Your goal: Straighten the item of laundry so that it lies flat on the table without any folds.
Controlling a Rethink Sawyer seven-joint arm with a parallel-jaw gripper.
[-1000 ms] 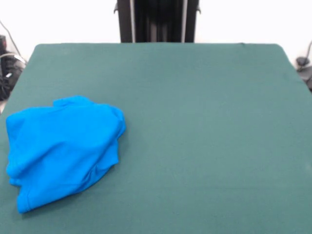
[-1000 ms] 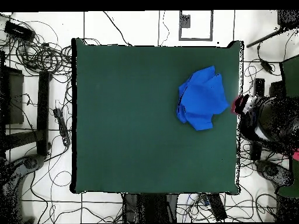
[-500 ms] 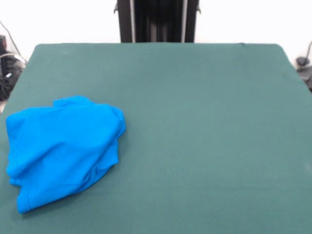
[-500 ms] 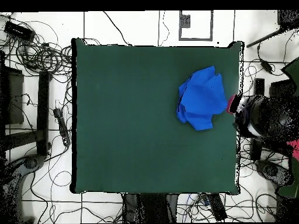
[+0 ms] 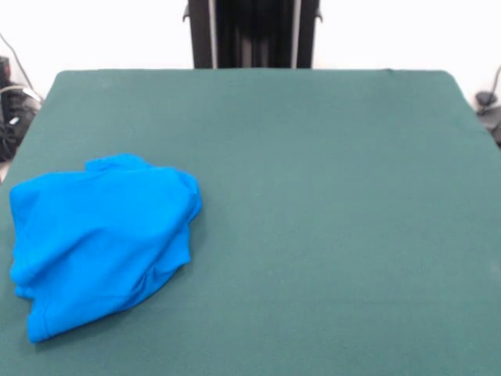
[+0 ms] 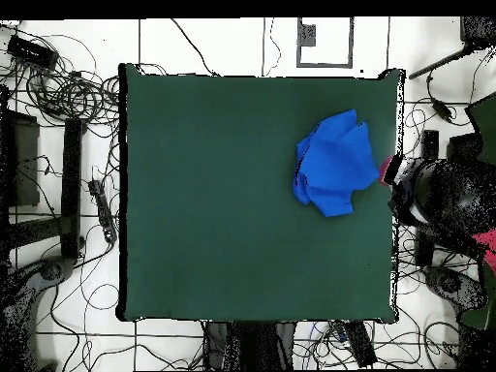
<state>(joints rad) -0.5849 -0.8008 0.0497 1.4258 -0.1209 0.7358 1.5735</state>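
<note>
The item of laundry [image 5: 102, 239] is a bright blue shirt lying crumpled in a folded heap, with only plain blue cloth showing. In the front view it sits at the left side of the table [image 5: 329, 219], close to the left edge. From overhead the item of laundry [image 6: 335, 163] lies near the right edge of the table [image 6: 213, 194], toward the upper half. The front view does not show the gripper or any part of the arm.
A black column [image 5: 252, 33] stands behind the table's far edge. In the overhead view the robot's gripper and arm are just beyond the table's right edge, beside the shirt. Cables and stands [image 6: 58, 145] litter the floor around the table.
The shirt has not moved. The robot's gripper at the table's right edge has shifted slightly, staying off the table.
</note>
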